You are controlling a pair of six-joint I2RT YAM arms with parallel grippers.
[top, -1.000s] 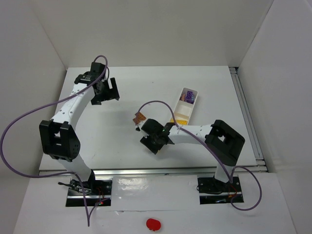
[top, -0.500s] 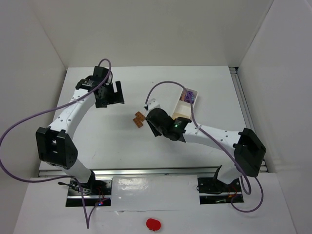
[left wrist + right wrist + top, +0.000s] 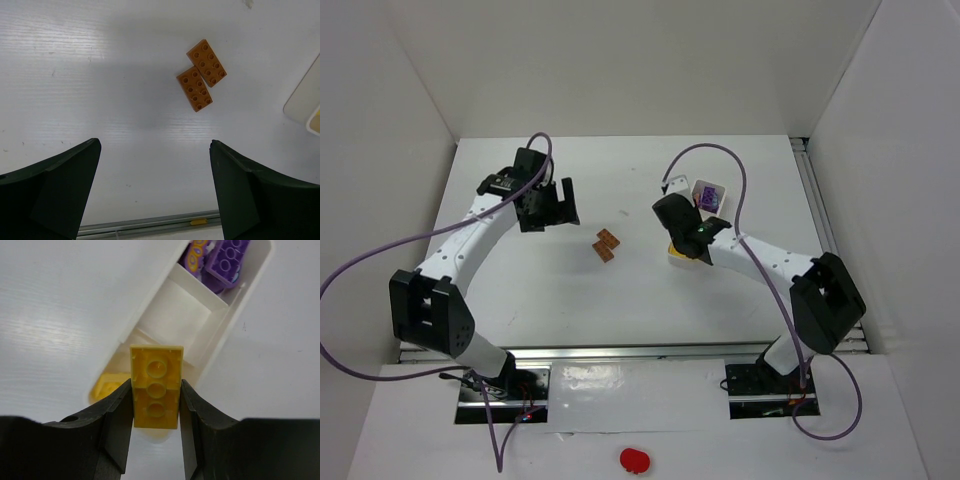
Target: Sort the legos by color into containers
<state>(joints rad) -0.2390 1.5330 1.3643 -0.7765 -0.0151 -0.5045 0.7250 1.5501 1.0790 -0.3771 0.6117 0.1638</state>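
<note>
My right gripper (image 3: 156, 390) is shut on a yellow lego (image 3: 156, 365), held underside up between the fingers. It hangs over the near end of the white tray (image 3: 175, 315), above the container where another yellow lego (image 3: 107, 387) lies. The far container holds purple legos (image 3: 225, 260); the middle one is bare. From above, the right gripper (image 3: 682, 222) covers the tray's middle part. Two orange-brown legos (image 3: 206, 62) (image 3: 194, 88) lie side by side on the table (image 3: 607, 244). My left gripper (image 3: 155, 150) is open, above the table to their left (image 3: 555, 205).
A red blob (image 3: 634, 459) sits on the near ledge below the arm bases. A metal rail (image 3: 640, 350) runs along the table's front edge and another (image 3: 825, 230) along its right side. White walls close in the left, back and right.
My right arm has swung from the table's middle, beside the orange-brown legos, right and back to over the tray. The left gripper has drifted right toward the orange-brown legos.
</note>
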